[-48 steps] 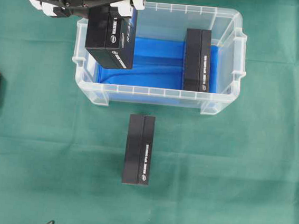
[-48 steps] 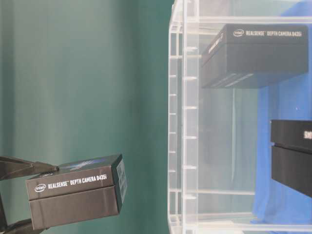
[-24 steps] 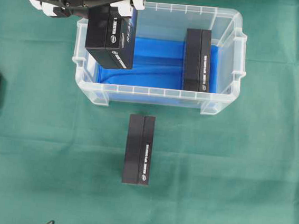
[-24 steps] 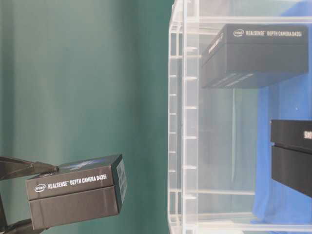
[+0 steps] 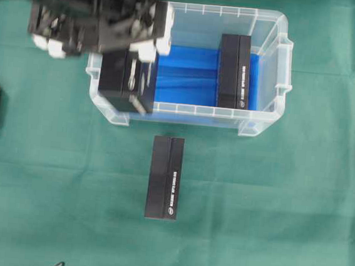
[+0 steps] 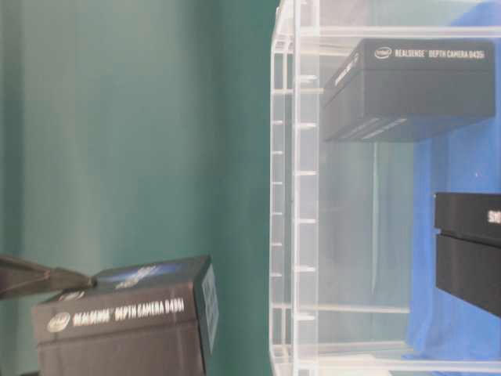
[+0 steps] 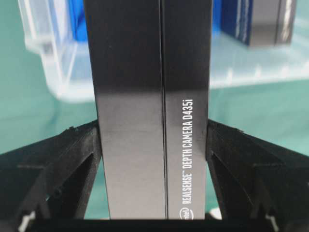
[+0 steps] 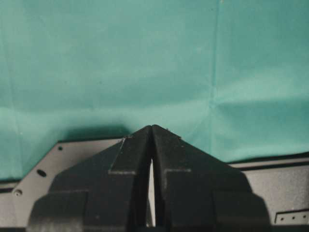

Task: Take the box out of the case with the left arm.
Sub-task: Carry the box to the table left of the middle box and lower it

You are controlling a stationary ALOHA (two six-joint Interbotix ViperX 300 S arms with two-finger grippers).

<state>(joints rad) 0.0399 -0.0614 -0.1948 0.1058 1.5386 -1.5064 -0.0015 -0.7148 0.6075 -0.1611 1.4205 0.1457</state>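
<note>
The left tool [image 7: 154,140] clamps a long black cardboard box [image 5: 127,84] above the clear plastic case's [image 5: 263,125] left end, long axis front-to-back, the arm blurred. The right tool [image 8: 152,133], fingertips together, holds nothing over the green tabletop [image 5: 270,211].

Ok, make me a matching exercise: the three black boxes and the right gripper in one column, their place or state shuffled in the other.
Things:
1. box in the left gripper
2. box by the right wall
3. box in front of the case
4. right gripper

Place or state:
A. lying on the green cloth
B. shut, holding nothing
C. clamped between two black fingers
D. inside the case, on the blue lining

Pairs: 1-C, 2-D, 3-A, 4-B
</note>
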